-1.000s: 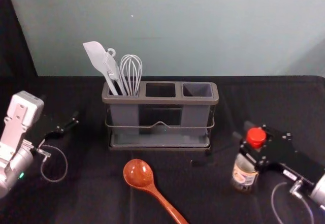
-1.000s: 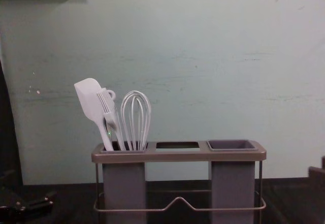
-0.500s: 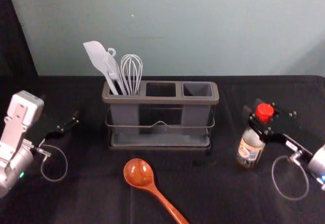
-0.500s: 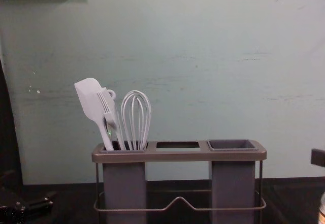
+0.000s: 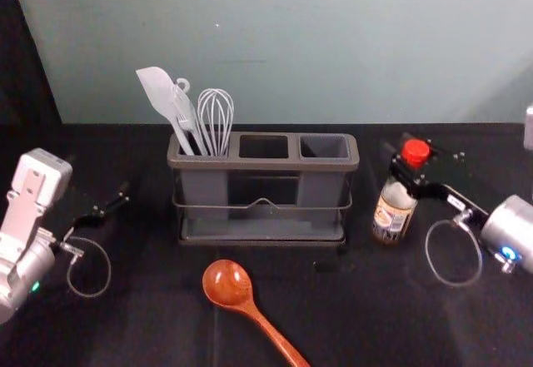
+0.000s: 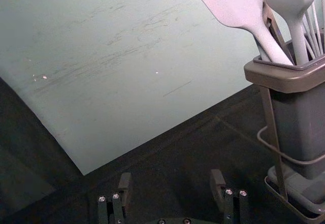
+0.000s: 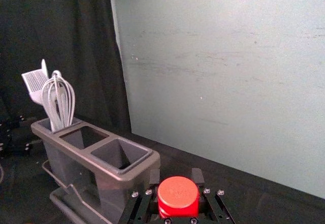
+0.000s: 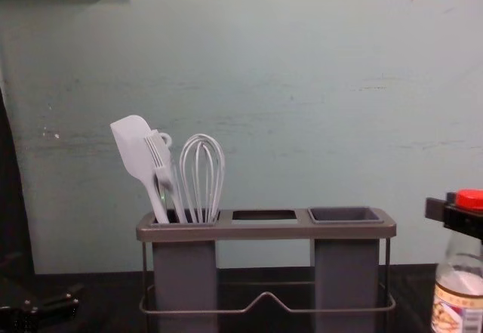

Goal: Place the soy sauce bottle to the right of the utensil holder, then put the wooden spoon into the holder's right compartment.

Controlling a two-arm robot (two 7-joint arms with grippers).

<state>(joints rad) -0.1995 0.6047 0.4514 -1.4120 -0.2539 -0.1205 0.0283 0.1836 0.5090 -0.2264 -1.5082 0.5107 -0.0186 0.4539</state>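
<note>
My right gripper (image 5: 408,166) is shut on the neck of the soy sauce bottle (image 5: 392,210), just right of the utensil holder (image 5: 262,165). In the right wrist view the red cap (image 7: 178,197) sits between the fingers of my right gripper (image 7: 176,183). The bottle (image 8: 457,288) stands upright at the chest view's right edge; whether its base touches the table I cannot tell. The wooden spoon (image 5: 226,284) lies in front of the holder. My left gripper (image 5: 113,205) is parked at the left, and in its wrist view this gripper (image 6: 172,186) is open and holds nothing.
A white spatula (image 5: 158,95), a brush and a whisk (image 5: 215,121) stand in the holder's left compartment. Its middle and right compartments hold nothing visible. Behind the black-covered table (image 5: 150,317) rises a pale wall.
My right gripper and the bottle have moved, first away from the robot, then left towards the holder. The bottle has come into the chest view. The left arm has stayed still.
</note>
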